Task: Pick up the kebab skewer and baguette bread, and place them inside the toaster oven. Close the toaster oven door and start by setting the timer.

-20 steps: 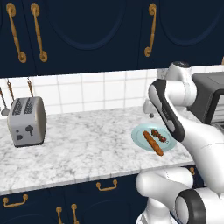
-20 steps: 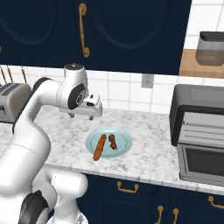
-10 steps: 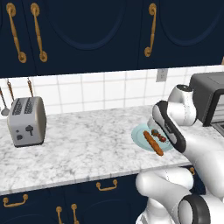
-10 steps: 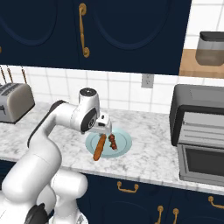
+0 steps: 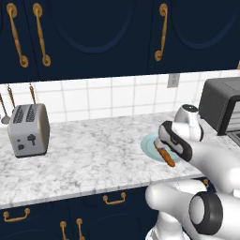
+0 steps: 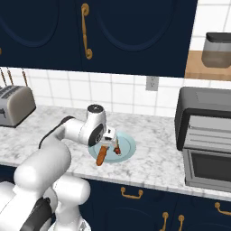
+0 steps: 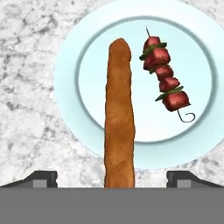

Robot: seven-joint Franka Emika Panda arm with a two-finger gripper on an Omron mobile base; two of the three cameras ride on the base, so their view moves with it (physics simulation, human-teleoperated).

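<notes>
I hang my jaws (image 7: 112, 177) spread wide over the plate (image 7: 65, 65) on the marble surface (image 5: 89, 154); the bread (image 7: 119, 113) lies between them, the skewer (image 7: 165, 78) beside it; pick-up stage, I judge; next, lower and close on the bread.

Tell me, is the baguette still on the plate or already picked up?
On the plate: the baguette bread lies flat, between the open gripper tips.

Orange-brown baguette bread (image 7: 119, 113), pale blue plate (image 7: 70, 65)
</notes>
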